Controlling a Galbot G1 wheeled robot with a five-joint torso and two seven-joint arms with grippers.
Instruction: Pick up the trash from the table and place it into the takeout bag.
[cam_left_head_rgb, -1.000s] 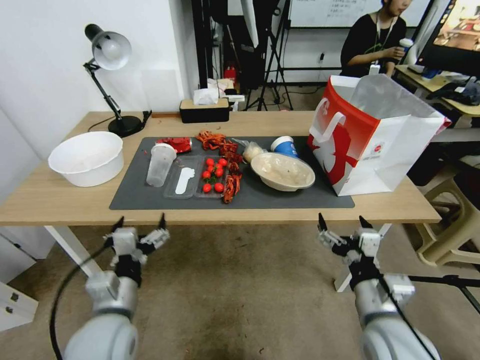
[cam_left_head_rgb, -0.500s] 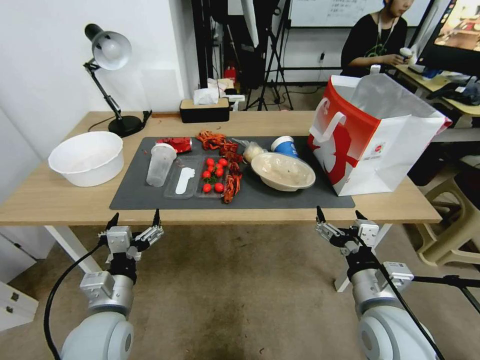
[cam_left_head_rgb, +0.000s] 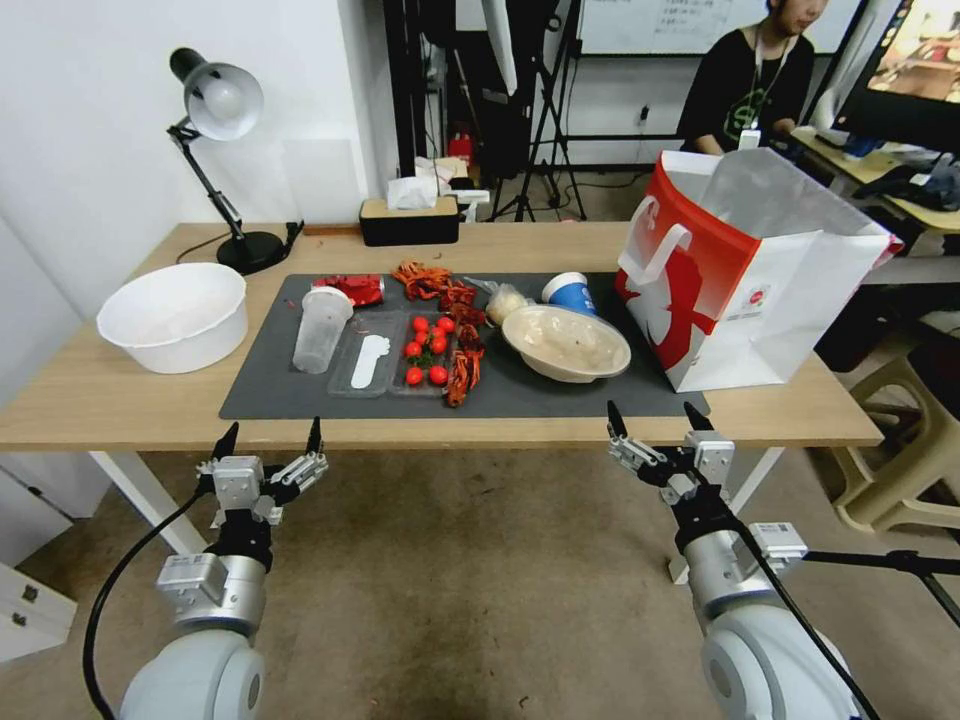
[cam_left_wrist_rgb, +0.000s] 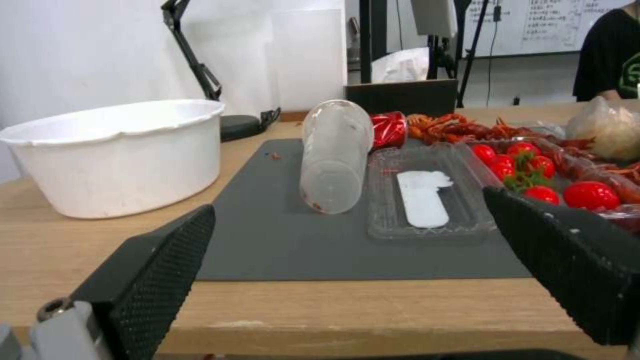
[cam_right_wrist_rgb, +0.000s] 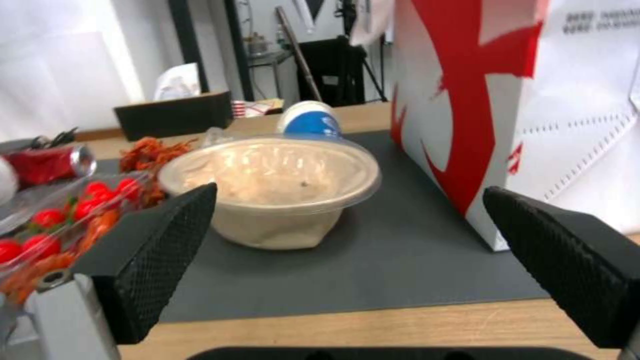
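On the table's (cam_left_head_rgb: 120, 400) dark mat (cam_left_head_rgb: 290, 400) lie the trash items: a beige bowl (cam_left_head_rgb: 566, 343) (cam_right_wrist_rgb: 273, 185), a blue paper cup (cam_left_head_rgb: 570, 291) (cam_right_wrist_rgb: 308, 120), a tipped clear plastic cup (cam_left_head_rgb: 320, 328) (cam_left_wrist_rgb: 335, 155), a crushed red can (cam_left_head_rgb: 350, 289) (cam_left_wrist_rgb: 389, 130) and a wrapped beige lump (cam_left_head_rgb: 503, 300). The red-and-white takeout bag (cam_left_head_rgb: 745, 275) (cam_right_wrist_rgb: 507, 100) stands open at the mat's right end. My left gripper (cam_left_head_rgb: 273, 432) (cam_left_wrist_rgb: 350, 220) is open at the front edge, facing the clear cup. My right gripper (cam_left_head_rgb: 652, 412) (cam_right_wrist_rgb: 350, 192) is open at the front edge, facing the bowl.
A large white basin (cam_left_head_rgb: 172, 316) sits on the table's left end. A clear tray (cam_left_head_rgb: 395, 360) with red tomatoes and crayfish shells lies mid-mat. A desk lamp (cam_left_head_rgb: 222, 110) and a black tissue box (cam_left_head_rgb: 408, 220) stand at the back. A beige stool (cam_left_head_rgb: 900, 450) is at the right.
My right gripper has risen and moved forward-left to the table's front edge. My left gripper has moved slightly. Everything on the table is unmoved.
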